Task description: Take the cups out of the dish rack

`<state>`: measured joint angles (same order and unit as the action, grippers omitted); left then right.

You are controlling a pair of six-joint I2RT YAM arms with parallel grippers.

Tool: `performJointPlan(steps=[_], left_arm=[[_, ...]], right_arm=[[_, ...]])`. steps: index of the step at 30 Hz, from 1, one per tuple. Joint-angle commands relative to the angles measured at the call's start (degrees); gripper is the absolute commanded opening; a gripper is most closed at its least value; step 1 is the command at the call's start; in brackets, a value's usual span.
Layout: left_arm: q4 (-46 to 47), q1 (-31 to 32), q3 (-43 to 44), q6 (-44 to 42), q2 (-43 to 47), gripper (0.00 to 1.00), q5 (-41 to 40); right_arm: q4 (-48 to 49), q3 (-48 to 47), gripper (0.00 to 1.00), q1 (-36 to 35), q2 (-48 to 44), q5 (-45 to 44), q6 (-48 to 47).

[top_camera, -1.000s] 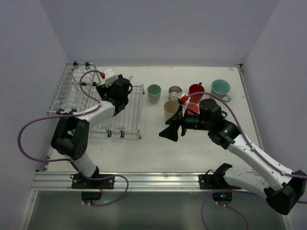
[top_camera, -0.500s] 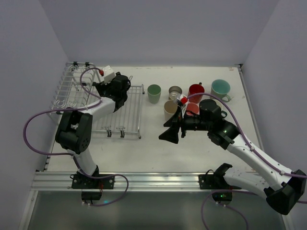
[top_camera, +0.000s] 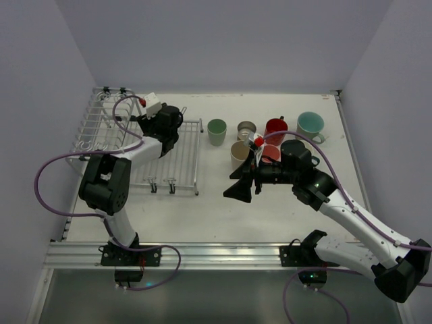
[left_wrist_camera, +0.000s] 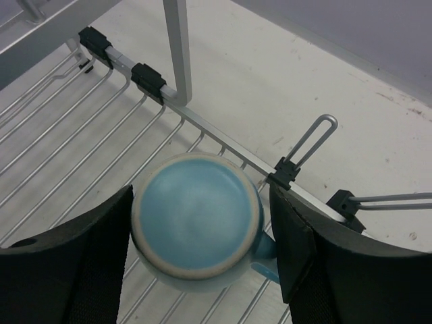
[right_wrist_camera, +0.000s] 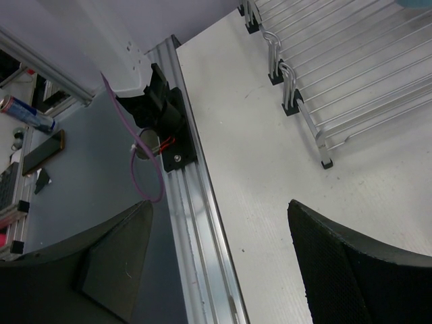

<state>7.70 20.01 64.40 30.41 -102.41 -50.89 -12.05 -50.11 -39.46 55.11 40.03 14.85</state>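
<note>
A light blue cup (left_wrist_camera: 196, 216) stands upside down on the wires of the dish rack (left_wrist_camera: 67, 135), its handle pointing right. My left gripper (left_wrist_camera: 200, 202) straddles it: the left finger rests against the cup's side, and the right finger stands next to the handle with a slight gap to the body. From above, the left gripper (top_camera: 169, 118) hides this cup over the silver dish rack (top_camera: 101, 128). My right gripper (top_camera: 241, 183) hovers open over bare table with nothing between its fingers (right_wrist_camera: 324, 256).
Several cups stand on the table right of the rack: pale green (top_camera: 217, 131), metallic (top_camera: 247, 127), red (top_camera: 276, 127), teal (top_camera: 310, 124), beige (top_camera: 240, 152). The right arm partly covers another reddish cup (top_camera: 271, 152). An aluminium rail (top_camera: 223, 253) runs along the near edge.
The left wrist has shifted slightly toward the back of the rack and its elbow has swung slightly right. The right arm has stayed put.
</note>
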Motion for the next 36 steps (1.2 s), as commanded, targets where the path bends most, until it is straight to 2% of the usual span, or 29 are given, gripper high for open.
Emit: performJointPlan(steps=[1, 2, 3, 6, 7, 9, 10, 19, 25, 32, 36], left_arm=[[3.98, -0.32, -0.41, 0.70, 0.72, 0.66, -0.61], [4.33, -0.32, -0.68, 0.53, 1.24, 0.60, -0.44], [4.77, -0.32, -1.03, 0.18, 1.42, 0.49, 0.00], [5.56, -0.23, -1.38, -1.23, 2.91, 0.30, 0.88], [5.65, -0.23, -1.38, -1.58, 3.44, 0.16, 1.23], [6.18, -0.06, -1.73, -2.55, 5.37, 0.03, 2.02], [6.62, -0.06, -1.91, -2.81, 6.16, 0.00, 2.29], [9.26, 1.26, -6.13, -5.10, 16.09, 0.00, 5.54], [12.77, 2.67, -12.63, -3.70, 25.22, 0.00, 9.31], [14.61, 4.86, -20.10, 1.48, 37.71, 0.00, 20.10], [15.85, 5.48, -23.87, 3.33, 48.15, 0.00, 27.06]], right_arm=[[2.47, 0.45, 0.83, -0.26, -1.06, 0.40, -0.26], [2.56, 0.36, 0.83, -0.26, -1.41, 0.31, -0.26], [2.82, 0.36, 0.83, -0.18, -1.50, 0.22, -0.09], [3.52, 0.19, 0.83, -0.26, -2.02, -0.57, 0.88], [3.62, 0.01, 0.83, -0.26, -2.03, -0.92, 1.23], [4.14, -0.60, 0.83, -0.26, -1.85, -2.41, 3.06], [4.40, -0.87, 0.83, -0.18, -1.68, -2.94, 3.86], [11.34, -1.84, 0.83, -0.18, 0.26, -8.47, 13.18], [18.90, -1.66, 0.84, -0.26, 3.24, -15.58, 23.63], [27.95, -2.10, 0.84, -0.26, 7.11, -23.50, 32.95], [30.59, -2.19, 0.84, -0.26, 8.69, -27.46, 36.29]])
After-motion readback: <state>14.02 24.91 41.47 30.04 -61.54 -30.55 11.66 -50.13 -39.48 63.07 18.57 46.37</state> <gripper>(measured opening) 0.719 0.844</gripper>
